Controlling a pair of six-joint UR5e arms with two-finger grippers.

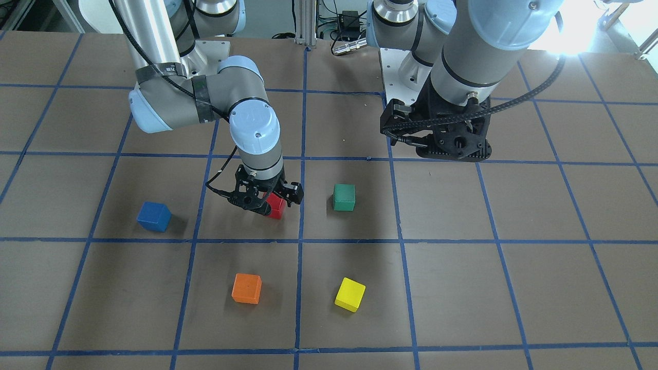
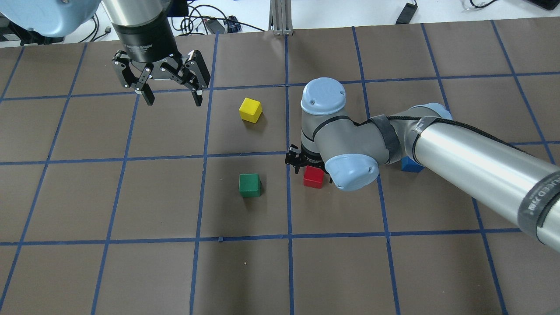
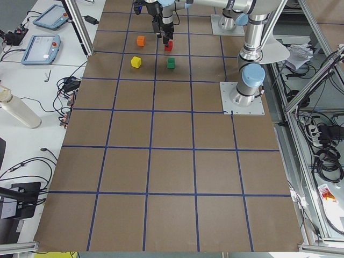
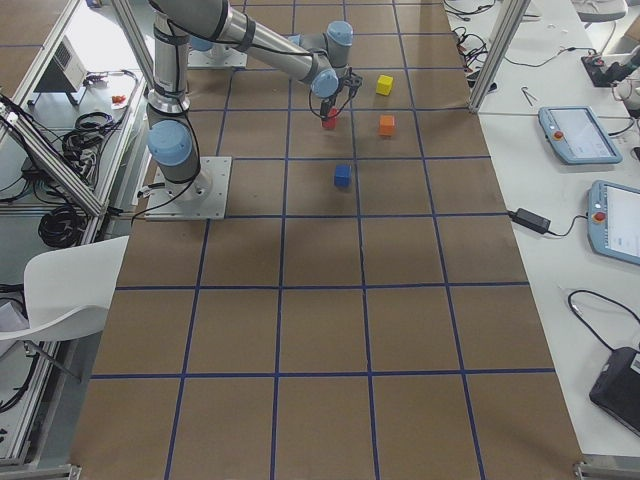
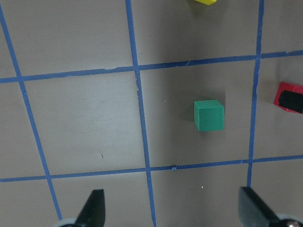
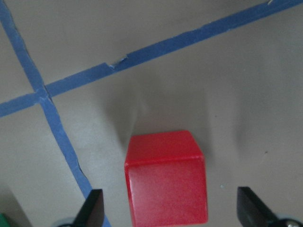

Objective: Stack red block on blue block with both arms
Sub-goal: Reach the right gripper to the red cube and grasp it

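The red block [image 1: 276, 206] sits on the brown table, one square from the blue block [image 1: 153, 216]. My right gripper [image 1: 274, 202] is down over the red block, open, with a finger on each side and a gap to both. The right wrist view shows the red block [image 6: 166, 177] between the fingertips [image 6: 94, 208]. In the overhead view the red block [image 2: 313, 177] lies under my right wrist, and my right arm half hides the blue block [image 2: 411, 165]. My left gripper [image 2: 168, 92] hangs open and empty, high above the table.
A green block [image 1: 344, 197] lies one square from the red block, on my left side. An orange block [image 1: 247, 288] and a yellow block [image 1: 350, 294] lie further from the robot. Blue tape lines [image 1: 300, 205] grid the table.
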